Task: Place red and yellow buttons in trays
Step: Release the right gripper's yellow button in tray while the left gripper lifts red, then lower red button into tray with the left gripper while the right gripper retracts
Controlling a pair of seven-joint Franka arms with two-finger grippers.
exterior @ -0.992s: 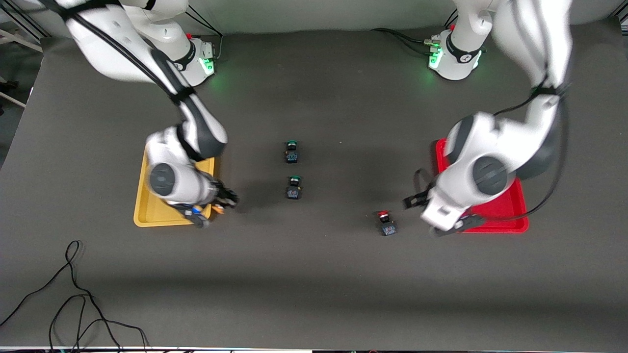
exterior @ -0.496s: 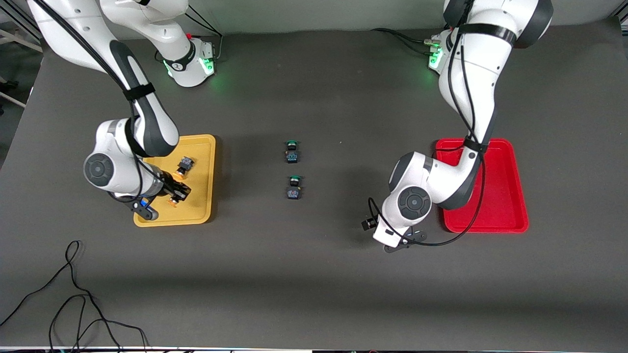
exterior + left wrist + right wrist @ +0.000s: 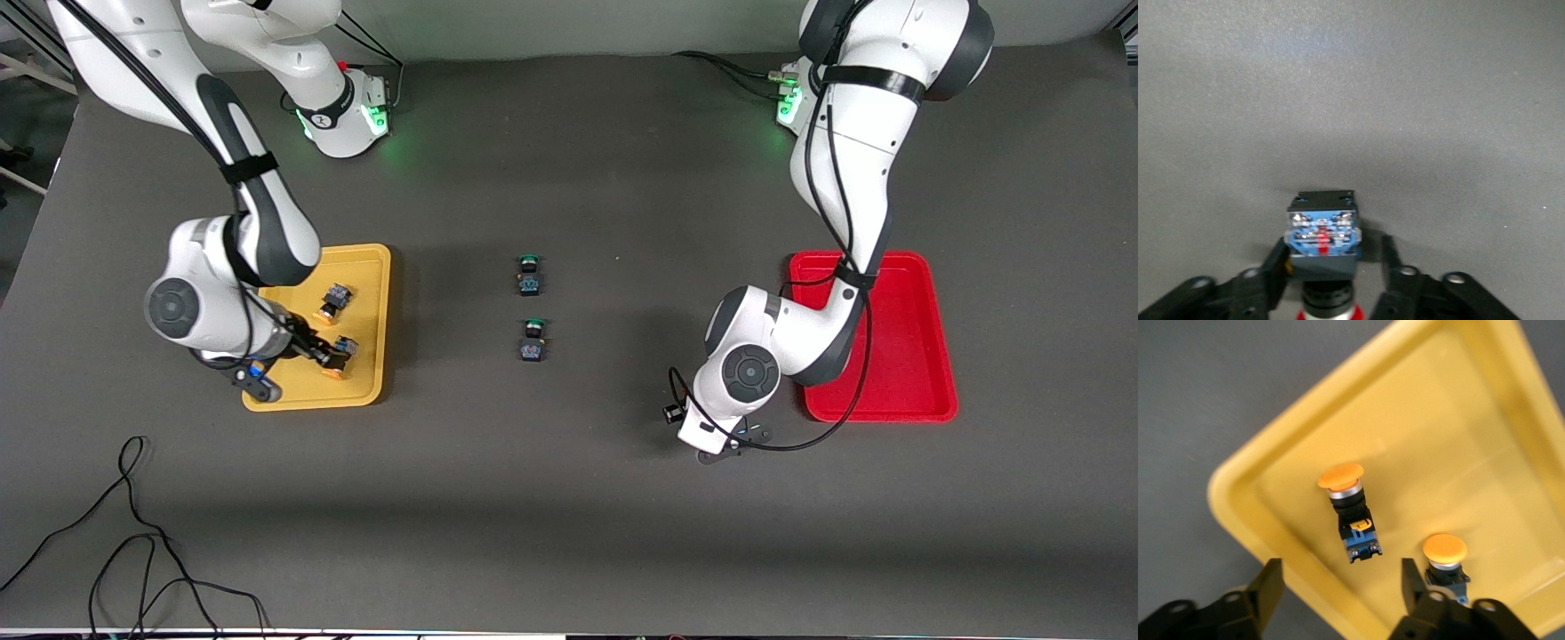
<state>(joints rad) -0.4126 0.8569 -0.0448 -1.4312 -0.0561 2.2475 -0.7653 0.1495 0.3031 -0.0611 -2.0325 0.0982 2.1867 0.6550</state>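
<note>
My right gripper (image 3: 307,349) (image 3: 1341,573) hangs open and empty over the mustard yellow tray (image 3: 372,267) (image 3: 1245,520), near its rim. Two yellow buttons lie on their sides in that tray, one (image 3: 333,300) (image 3: 1443,563) farther from the front camera than the other (image 3: 341,354) (image 3: 1348,507). My left gripper (image 3: 711,425) (image 3: 1333,257) is low over the table beside the red tray (image 3: 920,356). It is open, with a finger on each side of a red button (image 3: 1323,243); one finger touches its body, the other stands apart. The arm hides this button in the front view. No other red button shows.
Two green-capped buttons (image 3: 529,274) (image 3: 532,340) stand mid-table between the trays. The left arm's elbow covers part of the red tray. Loose black cables (image 3: 133,533) lie near the front edge toward the right arm's end.
The right gripper carried a yellow button over the yellow tray, let it go and now stands open. The left arm swung from the red tray down over the red button.
</note>
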